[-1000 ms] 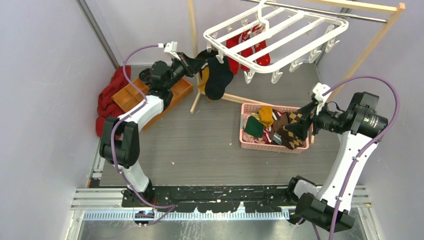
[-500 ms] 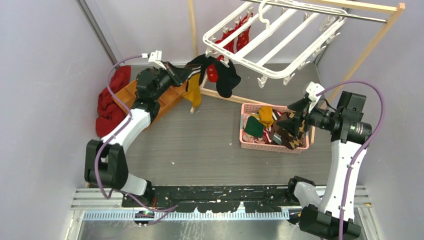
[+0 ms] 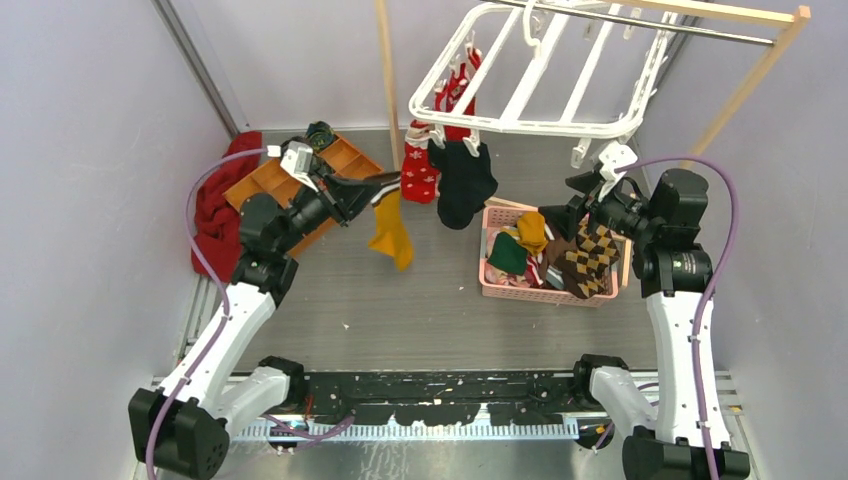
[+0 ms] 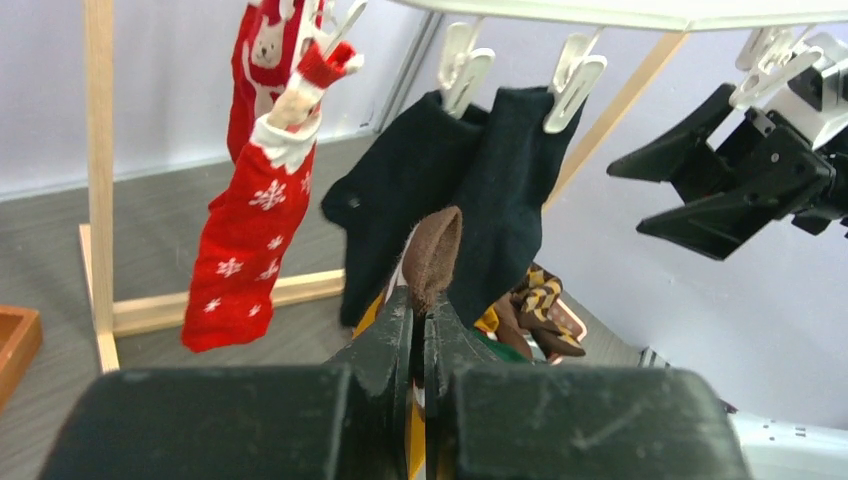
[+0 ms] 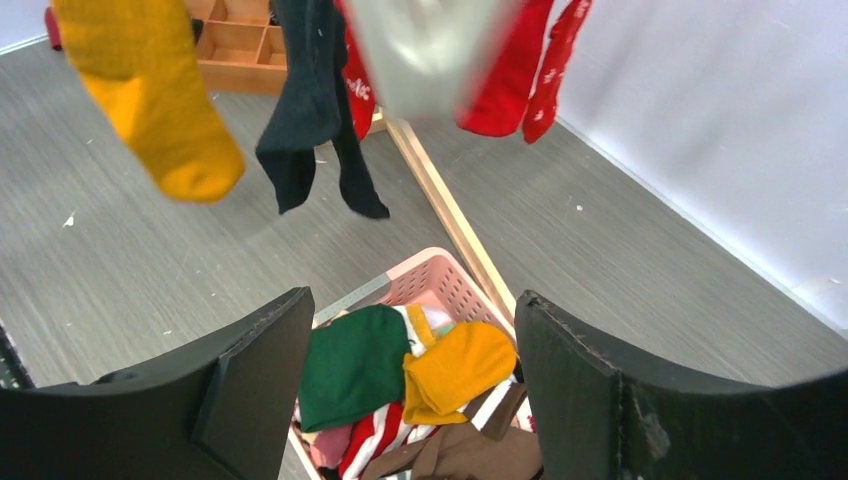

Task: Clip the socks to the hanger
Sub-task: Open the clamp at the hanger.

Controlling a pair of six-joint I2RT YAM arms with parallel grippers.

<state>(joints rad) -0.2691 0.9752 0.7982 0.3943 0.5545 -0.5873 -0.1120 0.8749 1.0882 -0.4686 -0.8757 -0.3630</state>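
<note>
The white hanger (image 3: pixel 540 70) hangs from the wooden rack (image 3: pixel 385 60). Under the hanger's left end the left hand (image 3: pixel 392 184) is pressed together, pinching the top of a mustard-yellow sock (image 3: pixel 392 232) that dangles above the grey bench (image 3: pixel 420 300). Under the hanger's right corner the right hand (image 3: pixel 560 200) is spread wide and holds nothing, above a pink basket (image 3: pixel 545 293) of loose socks (image 3: pixel 585 255). Between the hands, black socks (image 3: pixel 465 180) and a red snowflake sock (image 3: pixel 420 172) hang clipped along the hanger's near edge, crowding that side
</note>
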